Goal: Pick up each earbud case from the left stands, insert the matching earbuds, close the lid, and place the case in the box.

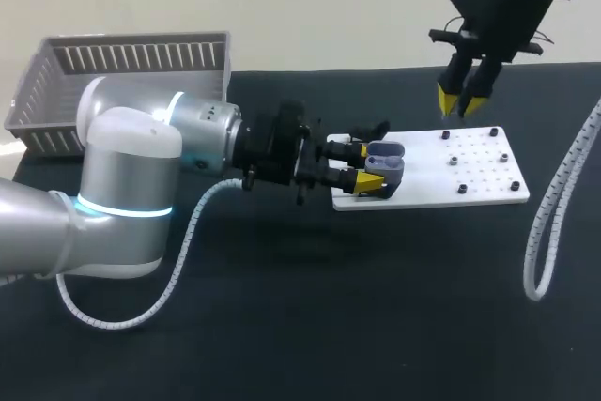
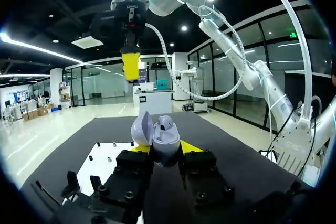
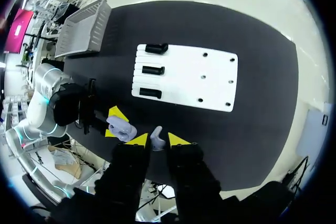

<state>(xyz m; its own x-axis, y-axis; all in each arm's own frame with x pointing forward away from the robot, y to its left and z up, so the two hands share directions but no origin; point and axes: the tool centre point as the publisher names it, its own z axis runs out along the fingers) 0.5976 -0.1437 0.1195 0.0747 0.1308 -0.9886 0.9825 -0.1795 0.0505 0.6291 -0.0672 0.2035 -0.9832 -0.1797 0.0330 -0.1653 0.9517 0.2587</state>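
A lilac-grey earbud case (image 1: 385, 166) with its lid open is held over the near left part of the white board (image 1: 488, 190). My left gripper (image 1: 369, 178) is shut on it from both sides. In the left wrist view the case (image 2: 167, 142) stands upright between the yellow tips, lid (image 2: 142, 128) tipped back. My right gripper (image 1: 462, 100) hangs high above the board's far edge. In the right wrist view it (image 3: 156, 140) is shut on a small pale earbud (image 3: 156, 139), with the case (image 3: 122, 127) just beside and below.
A grey slatted basket (image 1: 122, 82) stands at the table's far left. Black stands (image 3: 152, 70) line the board's left end and small pegs (image 1: 453, 161) dot its right half. My right arm's white cable (image 1: 554, 223) loops down over the table's right side.
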